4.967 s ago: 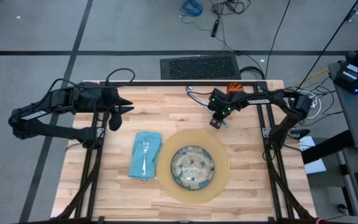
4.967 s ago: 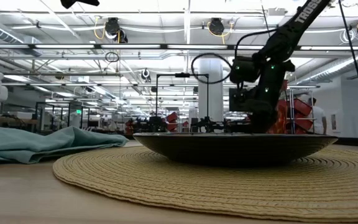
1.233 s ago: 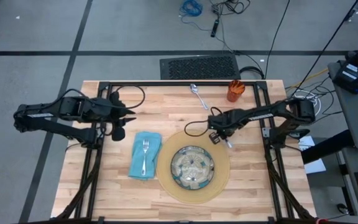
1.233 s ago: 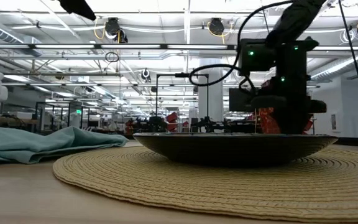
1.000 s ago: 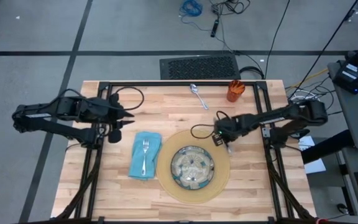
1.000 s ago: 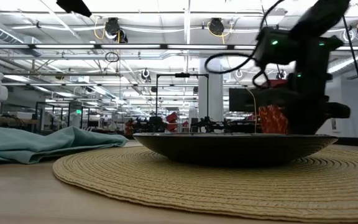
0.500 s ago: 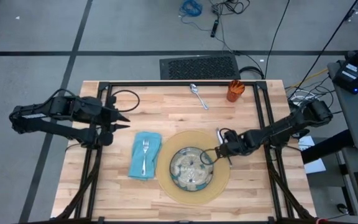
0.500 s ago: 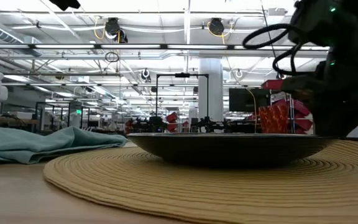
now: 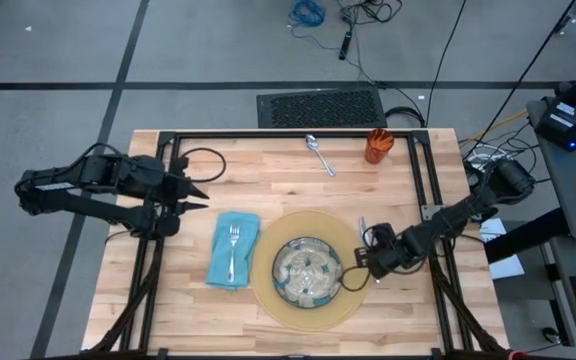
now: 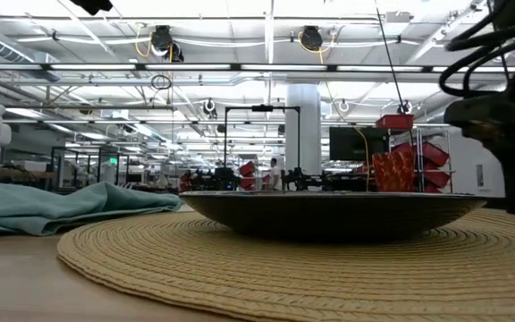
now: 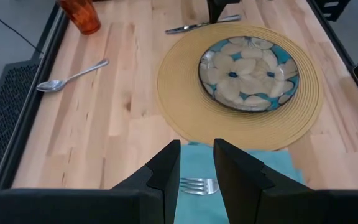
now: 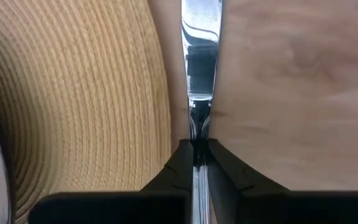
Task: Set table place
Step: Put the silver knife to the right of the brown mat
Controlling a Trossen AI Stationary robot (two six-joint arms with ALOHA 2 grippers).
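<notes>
On the table (image 9: 268,180) lies the round tan mat (image 9: 268,300) with the patterned plate (image 9: 308,270) on it. The teal napkin (image 9: 234,225) with the fork (image 9: 234,250) on it lies to the mat's left. My right gripper (image 9: 365,252) is shut on the knife (image 9: 361,231) at the mat's right edge. My left gripper (image 9: 200,194) hangs open and empty over the table's left part, left of the napkin (image 11: 272,168). The spoon (image 9: 318,152) and the orange cup (image 9: 378,146) are at the far edge. My right gripper pinches the knife's handle (image 12: 199,121) between its two fingers (image 12: 179,162), close to where the blade begins. The fingers lie along the knife, and the blade (image 12: 201,37) points away from them toward the table's far edge. The knife lies low beside the mat's rim (image 12: 73,93), over bare wood.
The black frame rails (image 9: 430,210) run along the table's sides, and the right arm (image 10: 508,125) reaches in over the right rail. Bare wood lies between the mat and the far edge, where the spoon (image 11: 70,76) and the cup (image 11: 82,14) are.
My right gripper has shut on the knife and carried it from the mat's far right rim toward the table's near edge, down along the mat's right side. The mat with the plate has slid a little toward the table's left.
</notes>
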